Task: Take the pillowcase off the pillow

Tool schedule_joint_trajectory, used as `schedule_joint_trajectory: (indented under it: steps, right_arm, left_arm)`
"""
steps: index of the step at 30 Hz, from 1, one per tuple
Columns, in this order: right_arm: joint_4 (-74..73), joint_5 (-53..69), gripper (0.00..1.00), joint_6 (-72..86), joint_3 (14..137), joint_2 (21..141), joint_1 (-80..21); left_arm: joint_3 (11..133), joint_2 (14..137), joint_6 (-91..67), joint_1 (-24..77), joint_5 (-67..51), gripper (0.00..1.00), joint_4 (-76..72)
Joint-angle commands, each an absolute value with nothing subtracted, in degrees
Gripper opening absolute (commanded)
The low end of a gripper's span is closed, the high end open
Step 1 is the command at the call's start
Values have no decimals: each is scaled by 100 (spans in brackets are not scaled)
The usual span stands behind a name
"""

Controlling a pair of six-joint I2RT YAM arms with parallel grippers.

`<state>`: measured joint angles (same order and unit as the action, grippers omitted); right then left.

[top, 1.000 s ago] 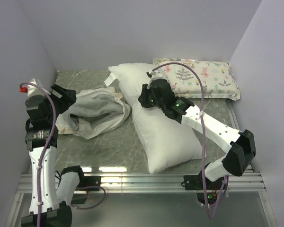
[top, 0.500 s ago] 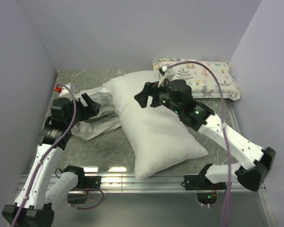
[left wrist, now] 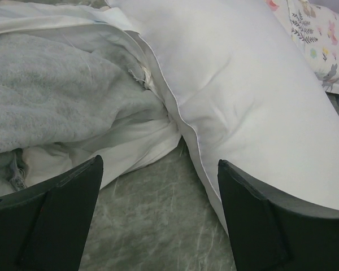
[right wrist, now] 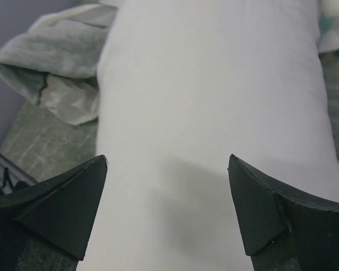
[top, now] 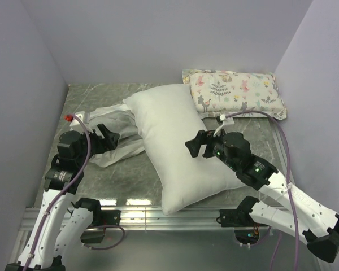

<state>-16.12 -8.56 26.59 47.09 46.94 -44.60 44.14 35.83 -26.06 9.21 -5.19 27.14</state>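
Right gripper (top: 195, 148) nearer the front — pillow (top: 172, 127) beneath

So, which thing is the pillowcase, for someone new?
On the table's left half, beside the big white pillow, lies the pillowcase. Unlike that pillow and the printed pillow, it is a limp, crumpled heap of grey plush and white lining.

Pillow (top: 175, 147) blocks centre — passage over table (top: 130, 174) front-left, beside crumpled pillowcase (left wrist: 62, 96).

The marbled table (top: 130, 182) bears the pillow (top: 175, 141), the pillowcase (top: 127, 148) and a printed cushion (top: 237, 90).
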Motion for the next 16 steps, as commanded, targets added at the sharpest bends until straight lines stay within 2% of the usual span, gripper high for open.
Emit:
schedule_joint_trajectory:
  steps: [1,16]
  right_arm:
    - [-1574,-1239,95,2847,4466,4229,-4430]
    - [-1556,-1081,97,2725,4438,4307,-4438]
  left_arm:
    - [4377,3533,-2408,940,-747,87,2373]
    - [4324,3402,-2356,932,-888,88,2355]
